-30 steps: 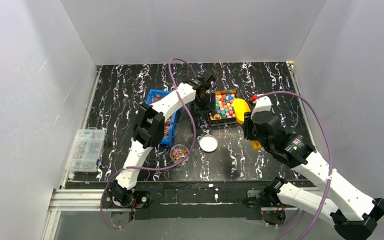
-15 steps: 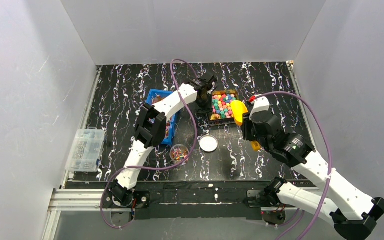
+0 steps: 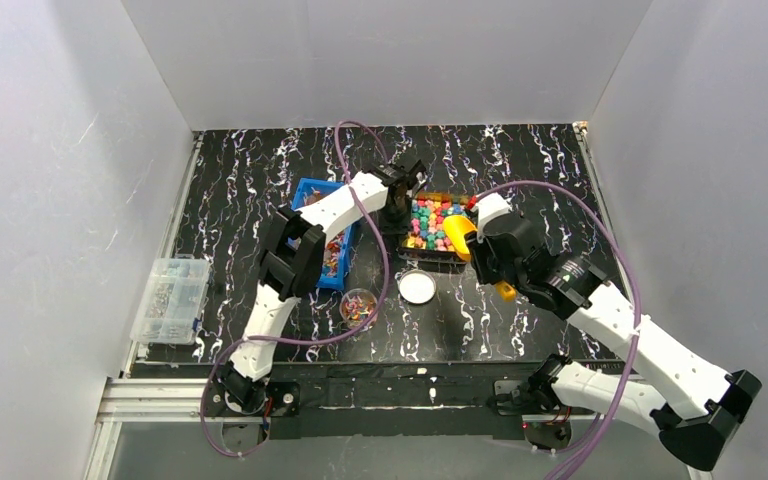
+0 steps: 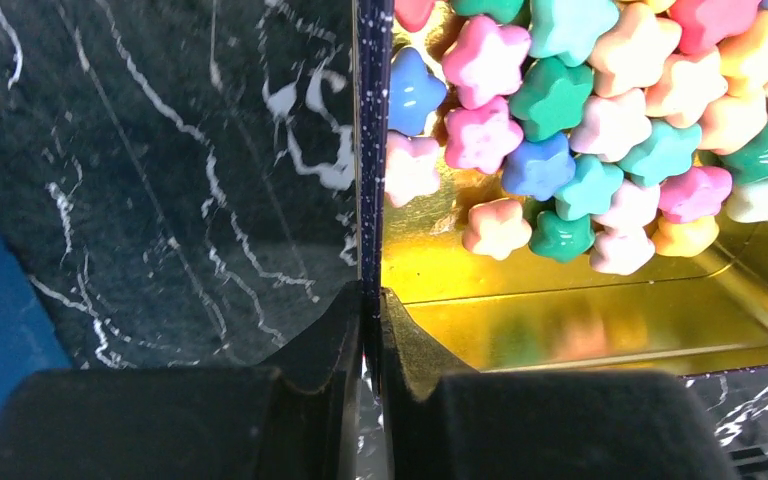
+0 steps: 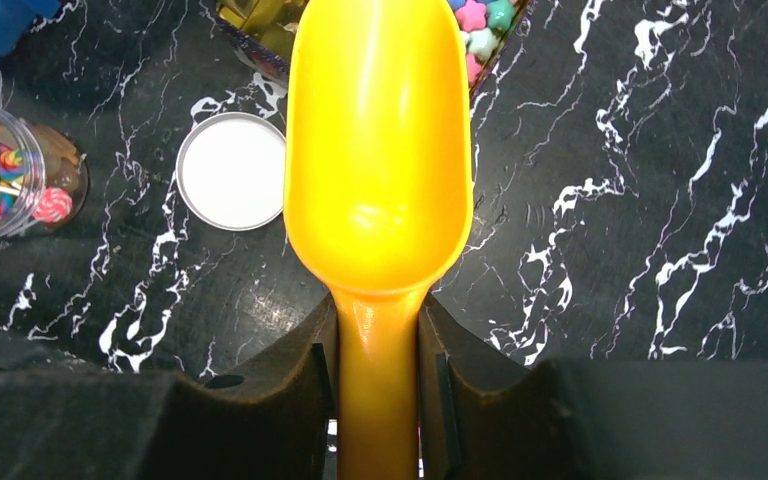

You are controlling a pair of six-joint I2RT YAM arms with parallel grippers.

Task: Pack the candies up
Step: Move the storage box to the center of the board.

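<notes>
- Left gripper (image 4: pixel 370 306) is pinched tight on the thin left wall of the tray (image 4: pixel 560 322), one finger outside and one inside.
- Right gripper (image 5: pixel 378 352) is clamped on the handle of the yellow scoop (image 5: pixel 378 150). The bowl is empty, with its tip at the tray's near edge.
- The risk I see: that's a slim wall to hold. If the scoop digs in hard, the tray could skid or tilt in the pinch and throw sweets onto the table.
- Second worry: an overfull scoop could shed candy on the way to the small jar (image 5: pixel 72 175).
- The tray holds a heap of star-shaped candies (image 4: pixel 560 100) piled at its far end, with the gold floor bare at the near end.
- The jar sits near and left of the tray, open, with swirly multicoloured sweets inside. Its white lid (image 5: pixel 232 170) lies just beside it.
- The blue bin (image 3: pixel 307 187) to the left holds wrapped candies (image 3: pixel 335 255).
</notes>
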